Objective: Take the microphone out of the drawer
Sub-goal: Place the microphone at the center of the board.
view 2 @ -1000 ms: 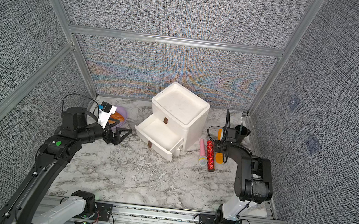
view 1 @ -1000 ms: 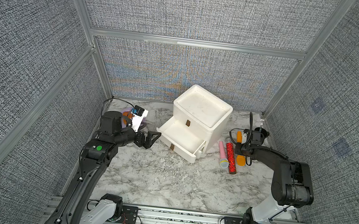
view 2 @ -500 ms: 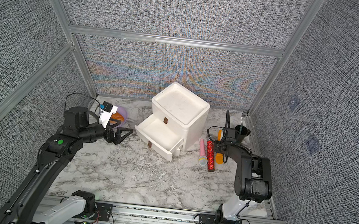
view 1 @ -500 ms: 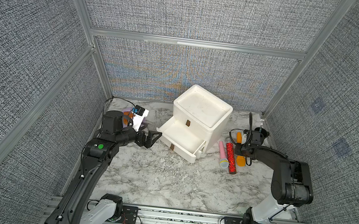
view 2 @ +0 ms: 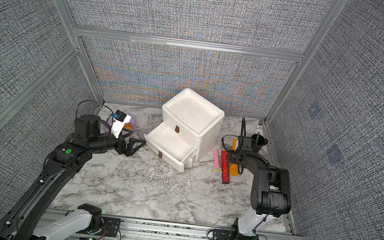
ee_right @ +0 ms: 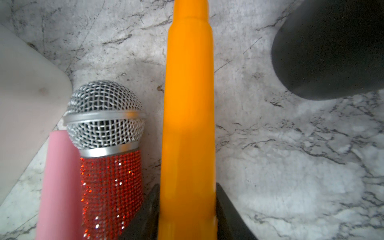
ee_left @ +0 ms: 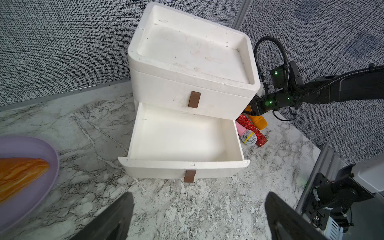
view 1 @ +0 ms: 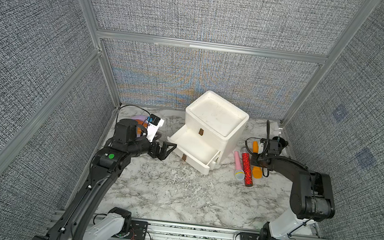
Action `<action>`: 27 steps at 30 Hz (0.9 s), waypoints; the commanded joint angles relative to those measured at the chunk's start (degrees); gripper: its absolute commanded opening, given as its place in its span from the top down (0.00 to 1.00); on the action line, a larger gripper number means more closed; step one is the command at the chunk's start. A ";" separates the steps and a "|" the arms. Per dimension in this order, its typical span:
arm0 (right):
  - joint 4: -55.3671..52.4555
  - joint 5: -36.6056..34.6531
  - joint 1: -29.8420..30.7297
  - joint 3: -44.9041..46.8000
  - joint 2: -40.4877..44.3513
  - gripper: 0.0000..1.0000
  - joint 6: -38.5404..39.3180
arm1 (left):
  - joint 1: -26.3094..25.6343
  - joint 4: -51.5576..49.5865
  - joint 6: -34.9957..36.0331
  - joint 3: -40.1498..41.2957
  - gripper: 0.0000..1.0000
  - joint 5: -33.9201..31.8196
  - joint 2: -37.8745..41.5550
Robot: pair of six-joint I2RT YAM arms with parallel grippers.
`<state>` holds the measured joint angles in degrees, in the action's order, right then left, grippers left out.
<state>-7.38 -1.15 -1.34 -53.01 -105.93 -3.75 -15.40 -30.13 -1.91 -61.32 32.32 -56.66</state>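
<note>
**A:** Where's the orange mic [view 1: 256,172]?

**B:** Out of the drawer [ee_left: 158,171], which stands open and bare. The mic lies on the counter [view 1: 177,193], right of centre in both top views. It is the outermost of a row: pink mic [view 1: 237,160], red mic [view 1: 247,167], then orange.

**A:** And the claws?

**B:** The right claw [ee_right: 187,191] has a jaw close against each side of the barrel. I can't tell whether they are pressing or only flanking it. The left claw [ee_left: 198,194] is spread wide and holds nothing, left of the drawer.

**A:** How would it handle?

**B:** It looks like smooth, rigid plastic, probably light and hollow. It's round, so I'd expect it to roll or slip. I'd grip across the straight middle of the barrel, not the stepped narrow end. The red mic lies near, so one jaw has little room.
</note>
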 commanded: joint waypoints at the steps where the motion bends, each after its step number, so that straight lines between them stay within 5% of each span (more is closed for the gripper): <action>1: 0.35 -0.17 0.03 -0.51 0.20 0.50 -0.50 | -0.67 -0.06 0.09 -0.97 0.00 -1.24 -0.35; 14: -2.76 0.86 0.29 -2.39 4.50 0.24 -0.92 | -7.75 -0.60 -1.02 -0.58 0.00 -9.05 -1.61; 18: -4.50 3.07 0.29 -3.95 7.18 0.02 -1.69 | -10.37 2.53 -2.83 0.62 0.00 -12.98 -1.70; 27: -10.69 10.28 -1.21 -12.79 13.73 0.02 -2.91 | -16.11 9.81 -7.99 7.31 0.00 -21.30 0.06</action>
<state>-15.94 5.96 -2.09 -63.68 -92.84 -5.69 -30.52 -24.69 -7.44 -55.46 15.20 -57.78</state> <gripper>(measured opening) 0.979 0.999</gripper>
